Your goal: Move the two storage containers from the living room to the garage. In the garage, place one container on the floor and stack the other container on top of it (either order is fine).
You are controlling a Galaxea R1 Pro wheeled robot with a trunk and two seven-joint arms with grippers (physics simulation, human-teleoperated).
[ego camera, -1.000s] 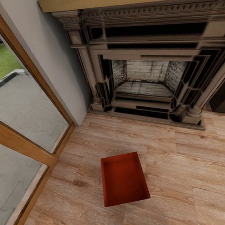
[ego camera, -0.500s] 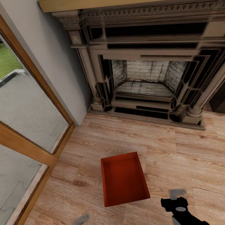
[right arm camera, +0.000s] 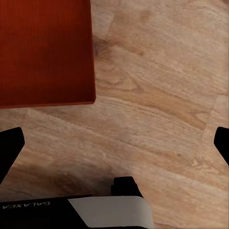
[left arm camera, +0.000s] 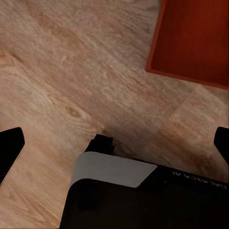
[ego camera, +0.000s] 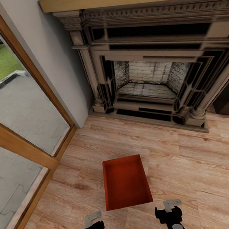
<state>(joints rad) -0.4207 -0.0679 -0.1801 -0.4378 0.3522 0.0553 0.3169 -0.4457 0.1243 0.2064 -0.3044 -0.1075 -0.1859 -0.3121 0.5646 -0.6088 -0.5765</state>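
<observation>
Our left gripper (ego camera: 93, 223) sits at the bottom of the head view, left of middle. In the left wrist view its jaws are spread wide, one dark tip at each side edge, with nothing between them but wood floor (ego camera: 200, 174). Our right gripper (ego camera: 169, 210) sits at the bottom of the head view, right of middle. Its jaws are spread wide too, and they hold nothing.

Between the two grippers, a little farther up the frame, lies one red-orange bin (ego camera: 125, 182). It rests flat on the floor with its open top facing up. We see nothing inside it. Neither gripper touches it; each is just beside a near corner. In the left wrist view the bin (left arm camera: 193, 40) fills the upper right corner. In the right wrist view the bin (right arm camera: 45, 50) fills the upper left.

Past the bin, in the upper right of the head view, stands a dark fireplace (ego camera: 151, 66) under a light wood shelf and red bricks. On the left is a glass door (ego camera: 12, 110) in a wood frame, with paving and grass outside.
</observation>
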